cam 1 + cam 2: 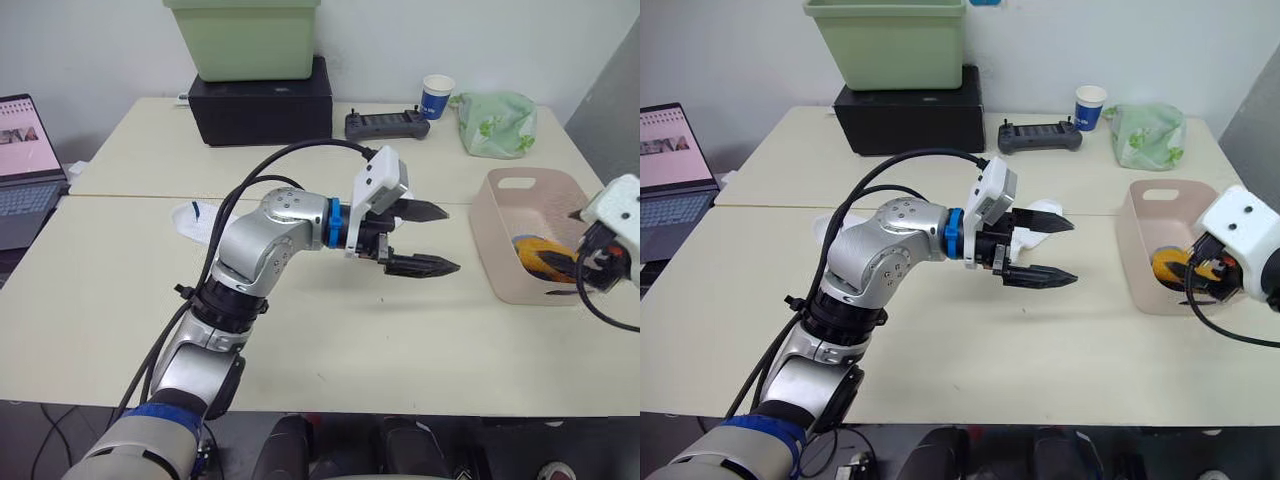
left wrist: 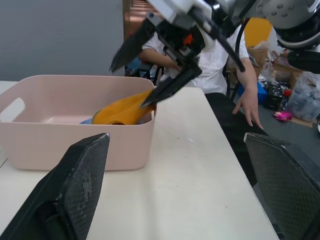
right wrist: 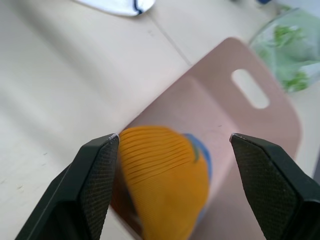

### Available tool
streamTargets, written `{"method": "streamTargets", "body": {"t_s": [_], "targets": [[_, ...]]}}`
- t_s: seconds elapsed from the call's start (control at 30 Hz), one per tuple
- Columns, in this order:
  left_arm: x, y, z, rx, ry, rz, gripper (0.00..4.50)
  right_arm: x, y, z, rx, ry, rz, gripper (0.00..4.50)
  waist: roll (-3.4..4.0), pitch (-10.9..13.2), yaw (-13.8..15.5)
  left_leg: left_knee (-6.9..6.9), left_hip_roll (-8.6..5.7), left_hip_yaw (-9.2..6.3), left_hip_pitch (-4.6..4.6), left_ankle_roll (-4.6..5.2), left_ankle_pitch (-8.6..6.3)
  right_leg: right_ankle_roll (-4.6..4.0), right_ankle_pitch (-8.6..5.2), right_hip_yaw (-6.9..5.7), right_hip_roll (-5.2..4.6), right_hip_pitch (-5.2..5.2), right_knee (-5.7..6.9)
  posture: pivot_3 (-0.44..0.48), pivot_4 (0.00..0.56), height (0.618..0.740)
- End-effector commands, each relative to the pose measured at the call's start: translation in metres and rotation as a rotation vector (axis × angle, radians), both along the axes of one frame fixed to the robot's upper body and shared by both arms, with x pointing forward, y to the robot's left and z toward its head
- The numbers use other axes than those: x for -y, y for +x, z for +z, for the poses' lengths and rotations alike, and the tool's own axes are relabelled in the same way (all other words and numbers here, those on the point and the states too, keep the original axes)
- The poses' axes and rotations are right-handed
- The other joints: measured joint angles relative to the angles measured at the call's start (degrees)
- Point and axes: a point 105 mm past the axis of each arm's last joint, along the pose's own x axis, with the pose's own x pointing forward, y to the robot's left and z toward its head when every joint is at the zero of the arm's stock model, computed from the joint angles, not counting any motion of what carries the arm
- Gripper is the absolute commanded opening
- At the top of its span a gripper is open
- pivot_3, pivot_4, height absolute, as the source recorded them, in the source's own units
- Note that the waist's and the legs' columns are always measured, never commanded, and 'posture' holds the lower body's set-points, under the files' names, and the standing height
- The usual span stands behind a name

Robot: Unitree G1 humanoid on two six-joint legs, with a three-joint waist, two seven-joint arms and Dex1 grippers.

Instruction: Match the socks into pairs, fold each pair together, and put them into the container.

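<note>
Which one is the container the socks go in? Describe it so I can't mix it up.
On the pale table's right side, beside the right tool, sits the pale pink basket, low, with slot handles and an orange sock inside. The green tub is taller and sits on the black box.

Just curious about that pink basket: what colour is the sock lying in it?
Mustard-orange, ribbed sock, with some light blue beneath it; clearest in the right wrist view.

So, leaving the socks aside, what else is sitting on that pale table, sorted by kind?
Bins and boxes: 3 (pink basket, green tub, black box)
Paper cup: 1
Handheld controller: 1
Green-and-white plastic bag: 1
Total: 6
</note>
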Motion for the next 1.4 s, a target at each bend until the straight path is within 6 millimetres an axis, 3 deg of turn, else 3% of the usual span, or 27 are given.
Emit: {"method": "streamTargets", "body": {"t_s": [0.03, 0.17, 0.3, 0.4, 0.53, 0.67, 0.8, 0.93, 1.13, 1.4], "targets": [[-0.006, 0.005, 0.006, 0.047, -0.016, 0.023, 4.5, 0.004, -0.001, 0.015, 0.076, -0.05, -0.02, 3.83, 0.0, 0.0, 0.0, 0.0, -0.01, 0.0, 0.0, 0.0, 0.0, 0.0, 0.0, 0.0, -0.01, 0.0, 0.0, 0.0, 0.15, 0.72], [-0.03, 0.02, 0.01, 0.106, -0.039, 0.129, 4.5, -0.019, 0.001, 0.036, 0.22, 0.041, 0.056, 3.83, 0.02, 0.0, -0.4, -0.01, 0.01, 0.07, 0.03, -0.02, 0.01, 0.0, 0.0, 0.07, -0.01, -0.05, 0.08, 0.0, 0.15, 0.72], [-0.06, 0.029, 0.012, 0.16, -0.084, 0.27, 4.5, -0.035, 0.007, 0.043, 0.393, 0.066, 0.067, 3.83, 0.03, 0.0, -0.4, -0.03, 0.08, -0.04, 0.05, -0.05, 0.03, 0.0, 0.0, -0.01, 0.05, -0.06, 0.1, 0.0, 0.15, 0.72], [-0.098, 0.03, -0.001, 0.167, -0.09, 0.39, 4.5, -0.059, 0.009, 0.024, 0.416, 0.166, 0.112, 3.83, 0.03, 0.0, -0.3, -0.02, 0.07, -0.04, 0.01, -0.17, 0.09, 0.0, 0.0, 0.0, 0.02, -0.07, 0.08, 0.0, 0.15, 0.72], [-0.15, 0.025, -0.041, 0.138, 0.022, 0.528, 4.5, -0.102, 0.002, -0.003, 0.396, 0.316, 0.228, 3.83, 0.04, 0.0, -0.3, -0.03, 0.07, -0.03, -0.01, -0.18, 0.1, 0.0, 0.0, 0.0, -0.01, -0.15, 0.13, 0.0, 0.15, 0.72], [-0.197, 0.01, -0.074, 0.045, 0.09, 0.677, 4.5, -0.14, -0.017, -0.046, 0.237, 0.459, 0.329, 3.83, 0.05, 0.0, 0.0, -0.04, 0.06, -0.08, 0.01, 0.01, -0.01, -0.01, 0.0, -0.04, -0.04, -0.11, 0.11, 0.0, 0.15, 0.72], [-0.225, -0.011, -0.104, -0.078, 0.133, 0.753, 4.5, -0.156, -0.033, -0.069, 0.113, 0.545, 0.391, 4.47, 0.06, 0.0, 0.0, -0.01, 0.01, -0.1, 0.0, 0.03, -0.02, -0.01, 0.0, -0.1, -0.12, -0.08, 0.1, 0.0, 0.15, 0.72], [-0.229, -0.005, -0.105, -0.056, 0.117, 0.826, 4.5, -0.164, -0.036, -0.073, 0.086, 0.556, 0.417, 4.47, 0.06, 0.0, 0.2, -0.01, 0.01, -0.14, 0.07, 0.03, -0.02, -0.02, 0.01, -0.15, -0.13, -0.06, 0.13, 0.0, 0.15, 0.72], [-0.222, 0.047, -0.101, 0.077, 0.155, 1.017, 4.5, -0.177, -0.034, -0.062, 0.08, 0.584, 0.472, 4.47, 0.01, -0.1, 0.1, -0.01, -0.03, -0.24, 0.08, 0.03, -0.02, -0.01, 0.01, -0.27, -0.1, 0.01, 0.16, 0.0, 0.15, 0.72], [-0.207, 0.093, -0.114, 0.136, 0.216, 1.121, 4.5, -0.185, -0.034, -0.057, 0.061, 0.567, 0.527, 4.47, 0.01, -0.1, -0.3, -0.02, 0.0, -0.21, 0.04, 0.03, -0.02, -0.01, 0.01, -0.24, -0.06, -0.1, 0.2, 0.0, 0.15, 0.72]]}}
